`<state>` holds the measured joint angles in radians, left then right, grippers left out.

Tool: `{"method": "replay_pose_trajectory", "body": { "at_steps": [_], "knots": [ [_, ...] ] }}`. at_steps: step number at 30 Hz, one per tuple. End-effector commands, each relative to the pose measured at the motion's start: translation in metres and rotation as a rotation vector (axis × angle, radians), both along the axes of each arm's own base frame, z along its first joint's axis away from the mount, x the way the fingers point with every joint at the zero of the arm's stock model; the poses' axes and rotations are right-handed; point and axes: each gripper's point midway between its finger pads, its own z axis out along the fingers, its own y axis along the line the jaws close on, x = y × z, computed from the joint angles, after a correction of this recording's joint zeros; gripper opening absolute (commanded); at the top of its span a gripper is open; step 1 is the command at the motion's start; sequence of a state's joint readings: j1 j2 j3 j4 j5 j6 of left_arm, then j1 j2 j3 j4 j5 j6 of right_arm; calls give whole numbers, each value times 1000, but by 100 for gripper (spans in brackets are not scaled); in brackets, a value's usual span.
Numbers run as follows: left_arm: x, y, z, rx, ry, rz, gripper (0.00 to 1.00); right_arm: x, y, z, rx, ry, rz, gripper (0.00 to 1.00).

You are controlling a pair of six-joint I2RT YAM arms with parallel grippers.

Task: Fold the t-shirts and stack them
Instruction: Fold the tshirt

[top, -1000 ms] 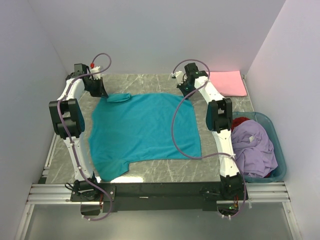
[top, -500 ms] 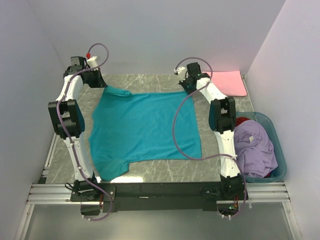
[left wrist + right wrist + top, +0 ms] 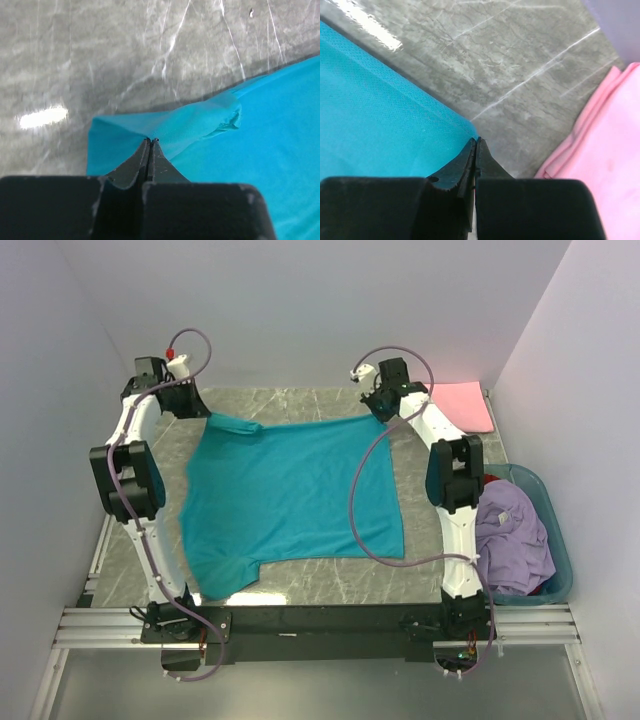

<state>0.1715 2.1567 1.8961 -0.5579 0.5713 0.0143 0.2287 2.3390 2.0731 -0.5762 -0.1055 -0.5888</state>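
— While it lies spread across the table (image 3: 330, 585), how does the teal t-shirt (image 3: 290, 495) look?
— Flat and smooth, with one sleeve bunched toward the far-left corner. The left gripper (image 3: 150, 141) and right gripper (image 3: 476, 140) each pinch tight on a far corner.

Overhead plus close wrist views; common teal t-shirt (image 3: 290, 500)

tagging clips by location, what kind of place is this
Probably a lab test cell for robot laundry folding, not a home: white walls box in a marble-look table, a teal t-shirt is spread between the left arm and right arm, and a basket holds more clothes.
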Motion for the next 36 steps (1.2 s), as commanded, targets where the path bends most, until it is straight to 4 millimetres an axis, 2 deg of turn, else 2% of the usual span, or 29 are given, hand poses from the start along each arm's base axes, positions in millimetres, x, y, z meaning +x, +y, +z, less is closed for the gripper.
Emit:
{"method": "replay_pose_trajectory", "body": {
  "at_steps": [1,2,3,4,6,7,9,10,12,14,15,16,18,19,25,33,36],
  "knots": [
    [-12,1,52,1,-106,-17,0,1,-2,54,16,-106,25,0],
    [-20,0,45,-7,-76,-22,0,-3,-3,49,12,-92,31,0],
    [-26,0,49,-6,-79,-26,0,-7,-4,48,8,-78,38,0],
    [-33,-2,42,-6,-57,-32,0,-11,-3,45,9,-67,45,0],
    [-42,-3,49,-1,-67,-33,0,-17,-3,44,13,-54,54,0],
    [-50,-5,42,-4,-45,-32,0,-22,-2,43,16,-44,62,0],
    [-61,-7,47,-2,-45,-32,0,-27,-2,47,19,-44,70,0],
    [-69,-7,38,-5,-15,-24,0,-30,-1,47,21,-39,76,0],
    [-82,-9,39,-5,6,-19,0,-35,0,45,26,-27,84,0],
    [-94,-8,28,-1,46,-5,0,-40,-1,45,26,-22,90,0],
    [-99,-7,31,8,44,5,0,-41,-2,45,23,-22,94,0],
    [-107,-7,22,6,71,13,0,-44,-3,44,22,-18,97,0],
    [-116,-6,20,14,87,24,0,-48,-2,44,25,-10,106,0],
    [-123,-6,12,11,119,30,0,-51,-2,44,25,-7,110,0],
    [-147,2,-5,16,197,69,0,-64,-1,41,22,22,135,0],
    [-176,1,-29,12,299,83,0,-84,-7,22,-4,82,159,0],
    [-187,-1,-43,6,354,82,0,-95,-10,9,-22,114,167,0]
  ]
}}
